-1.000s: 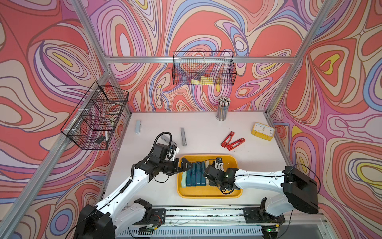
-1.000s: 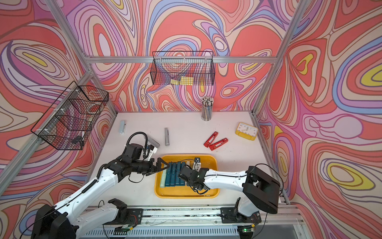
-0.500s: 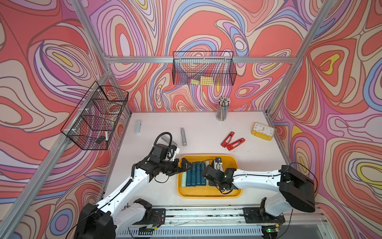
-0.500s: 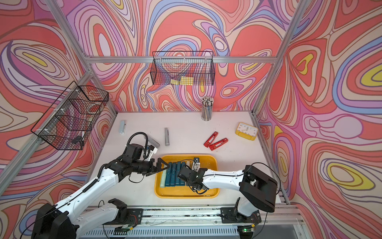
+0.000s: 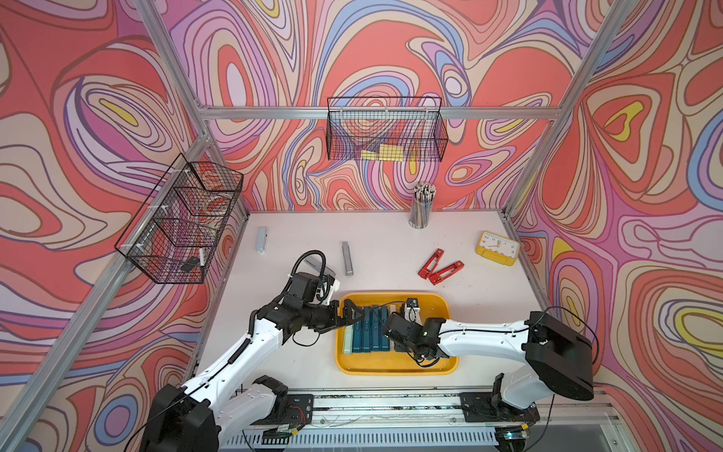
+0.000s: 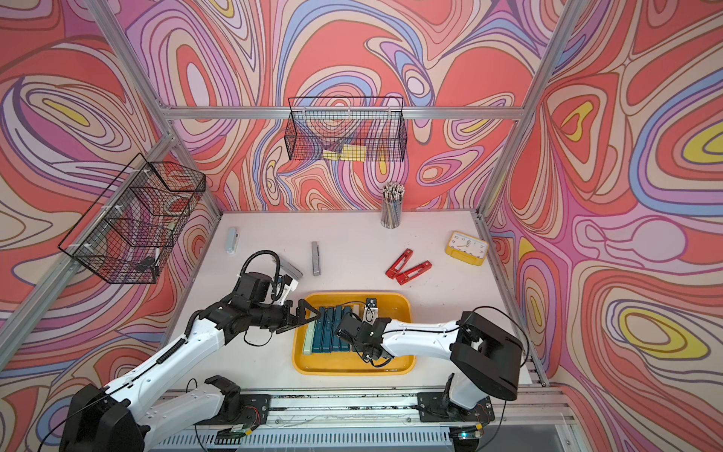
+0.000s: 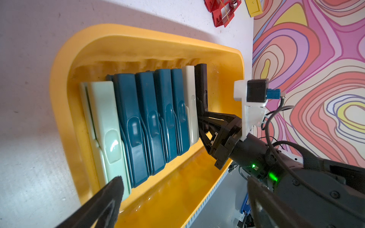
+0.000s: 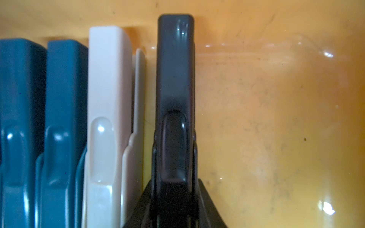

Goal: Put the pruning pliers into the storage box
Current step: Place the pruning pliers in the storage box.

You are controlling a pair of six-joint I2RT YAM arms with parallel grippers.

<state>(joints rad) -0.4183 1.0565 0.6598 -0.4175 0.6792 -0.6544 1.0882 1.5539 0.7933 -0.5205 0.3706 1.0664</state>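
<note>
The yellow storage box (image 5: 391,368) (image 6: 352,368) lies at the table's front. In it stand pruning pliers in a row: a pale green one (image 7: 104,126), several teal ones (image 7: 150,118), a beige one (image 8: 108,79) and a black one (image 8: 175,69) (image 7: 201,83). My right gripper (image 8: 174,197) (image 5: 396,332) (image 7: 203,120) is shut on the black pliers, low inside the box beside the beige one. My left gripper (image 5: 354,315) (image 6: 309,313) (image 7: 185,183) hangs open and empty over the box's left rim. Red pliers (image 5: 440,268) and grey pliers (image 5: 347,258) lie on the table behind the box.
Another grey bar (image 5: 261,239) lies at the far left, and one (image 5: 322,268) is partly hidden behind my left wrist. A yellow clock (image 5: 497,248) and a pencil cup (image 5: 421,209) stand at the back right. Black wire baskets (image 5: 385,133) (image 5: 184,227) hang on the walls.
The right arm's elbow has drifted slightly left while its gripper stays in the box with the black pliers. The left arm has not moved.
</note>
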